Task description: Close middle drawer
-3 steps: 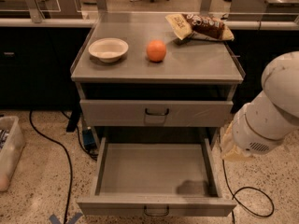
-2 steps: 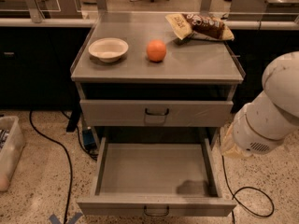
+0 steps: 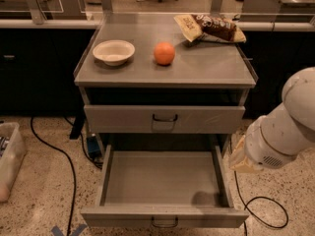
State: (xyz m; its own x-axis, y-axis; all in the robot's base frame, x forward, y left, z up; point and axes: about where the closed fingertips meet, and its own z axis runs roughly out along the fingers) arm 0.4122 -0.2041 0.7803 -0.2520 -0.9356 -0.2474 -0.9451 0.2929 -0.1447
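The middle drawer [image 3: 165,181] is pulled far out of the grey metal cabinet. Its wide shallow tray is empty, and its flat front [image 3: 123,216] sits at the bottom of the view with a small dark loop handle [image 3: 165,223] at centre. The drawer above it [image 3: 123,119] is pushed in and has its own loop handle. The robot's thick white arm [image 3: 283,132] hangs at the right, beside the open drawer's right side. My gripper is in view at the arm's end.
On the cabinet top [image 3: 206,65] stand a white bowl [image 3: 113,51], an orange [image 3: 164,53] and a chip bag [image 3: 210,28]. Black cables [image 3: 69,161] run over the speckled floor on both sides. A clear plastic bin [image 3: 7,159] is at the left edge.
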